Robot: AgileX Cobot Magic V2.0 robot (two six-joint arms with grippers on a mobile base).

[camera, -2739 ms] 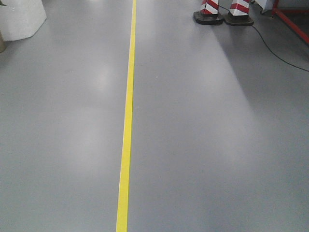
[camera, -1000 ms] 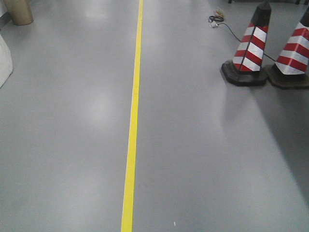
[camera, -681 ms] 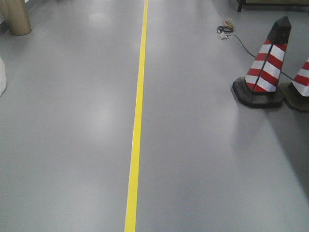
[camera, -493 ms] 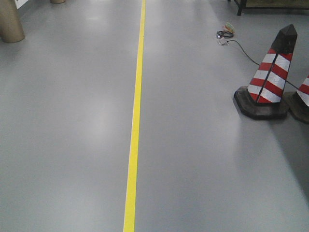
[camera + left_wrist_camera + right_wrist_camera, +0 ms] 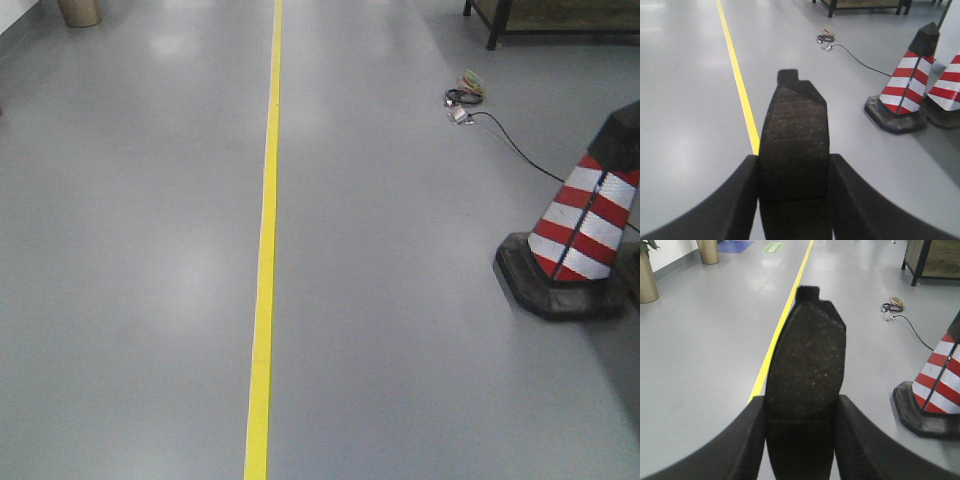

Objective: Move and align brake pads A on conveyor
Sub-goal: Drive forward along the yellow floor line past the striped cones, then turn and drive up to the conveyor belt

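Grey floor with a yellow line and striped cone fills every view, no conveyor visible; your left gripper and right gripper each sit clamped on a brake pad at frame centre, likely stiff and heavy, so grip flat faces.

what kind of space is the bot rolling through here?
Likely a factory or workshop aisle: smooth grey floor with a yellow lane line, a red-and-white traffic cone, and a loose cable. No conveyor in view.
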